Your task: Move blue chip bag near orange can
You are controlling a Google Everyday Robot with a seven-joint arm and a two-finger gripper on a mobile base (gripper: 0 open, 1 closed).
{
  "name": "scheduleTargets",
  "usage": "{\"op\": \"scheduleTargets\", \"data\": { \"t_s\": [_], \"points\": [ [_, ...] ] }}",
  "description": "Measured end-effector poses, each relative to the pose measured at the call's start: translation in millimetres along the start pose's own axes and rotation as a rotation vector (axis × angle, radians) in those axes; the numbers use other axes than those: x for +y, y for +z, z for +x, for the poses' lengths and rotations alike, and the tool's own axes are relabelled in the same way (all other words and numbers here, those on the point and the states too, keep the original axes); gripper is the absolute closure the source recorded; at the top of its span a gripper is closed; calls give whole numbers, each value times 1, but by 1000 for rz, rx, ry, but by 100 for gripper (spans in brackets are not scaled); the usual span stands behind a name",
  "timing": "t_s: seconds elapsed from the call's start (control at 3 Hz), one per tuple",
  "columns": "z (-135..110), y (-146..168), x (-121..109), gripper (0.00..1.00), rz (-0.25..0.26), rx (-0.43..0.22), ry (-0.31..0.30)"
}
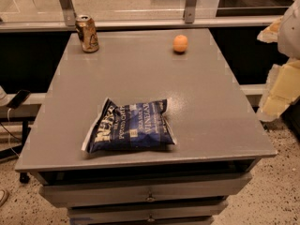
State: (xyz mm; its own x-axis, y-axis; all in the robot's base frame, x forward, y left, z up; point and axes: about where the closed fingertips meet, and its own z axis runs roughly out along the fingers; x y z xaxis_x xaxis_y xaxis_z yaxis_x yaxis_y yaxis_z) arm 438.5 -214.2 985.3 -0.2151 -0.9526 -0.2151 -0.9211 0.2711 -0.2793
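Note:
The blue chip bag lies flat near the front edge of the grey table, its white lettering facing up. The orange can stands upright at the table's far left corner, well apart from the bag. My gripper shows as pale white and yellowish parts at the right edge of the view, off the table's right side, away from both the bag and the can. It holds nothing that I can see.
A round orange fruit sits on the far side of the table, right of centre. Drawers are under the tabletop. A rail with metal posts runs behind the table. Speckled floor lies around it.

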Motion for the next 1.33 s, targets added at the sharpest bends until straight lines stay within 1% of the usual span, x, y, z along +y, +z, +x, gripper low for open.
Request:
{"op": "scheduleTargets", "data": {
  "t_s": [0.33, 0.67, 1.0, 1.33],
  "points": [
    [0, 0, 0, 0, 0, 0, 0],
    [-19, 20, 2, 0, -30, -97, 21],
    [-67, 58, 13, 0, -111, -273, 37],
    [-126, 86, 28, 0, -189, -466, 27]
  ]
}}
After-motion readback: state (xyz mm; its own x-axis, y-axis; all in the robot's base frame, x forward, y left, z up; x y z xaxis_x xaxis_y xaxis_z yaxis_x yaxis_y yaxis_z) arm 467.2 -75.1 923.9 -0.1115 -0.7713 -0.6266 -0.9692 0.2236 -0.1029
